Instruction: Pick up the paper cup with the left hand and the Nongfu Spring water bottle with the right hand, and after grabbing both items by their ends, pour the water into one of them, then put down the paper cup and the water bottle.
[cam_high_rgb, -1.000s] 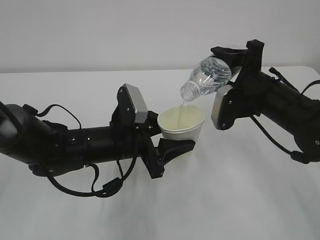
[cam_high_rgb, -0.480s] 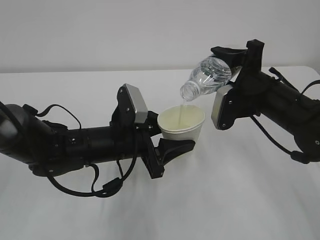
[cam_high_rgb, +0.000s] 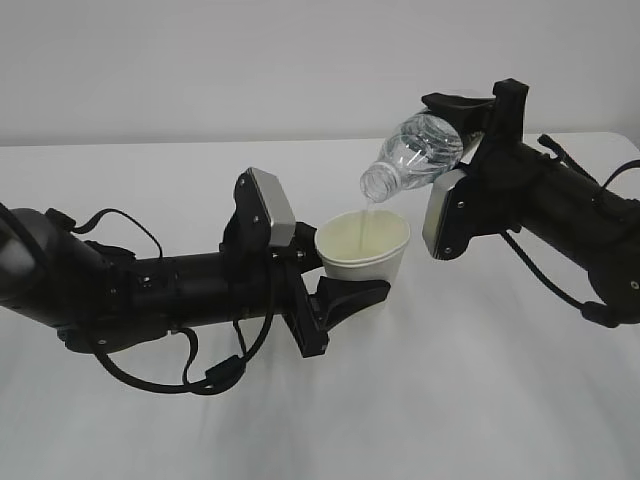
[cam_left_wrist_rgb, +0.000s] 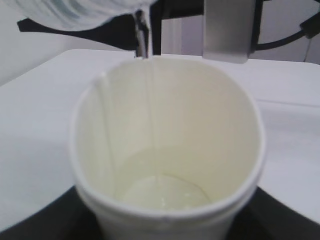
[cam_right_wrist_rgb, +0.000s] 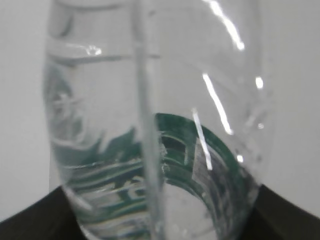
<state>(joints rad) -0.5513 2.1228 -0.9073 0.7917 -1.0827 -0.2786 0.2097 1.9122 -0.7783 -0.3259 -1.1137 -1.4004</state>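
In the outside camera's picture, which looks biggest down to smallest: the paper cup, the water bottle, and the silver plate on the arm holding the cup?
1. Paper cup.
2. Water bottle, close to the cup; the right gripper hides its far end, so these two are unsure.
3. Silver plate, clearly the smallest.

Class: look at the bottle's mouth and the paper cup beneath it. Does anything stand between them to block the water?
Nothing visible does. The bottle, tilted in the right hand, has its mouth just above the open paper cup held by the left hand. A thin stream of water falls straight in.
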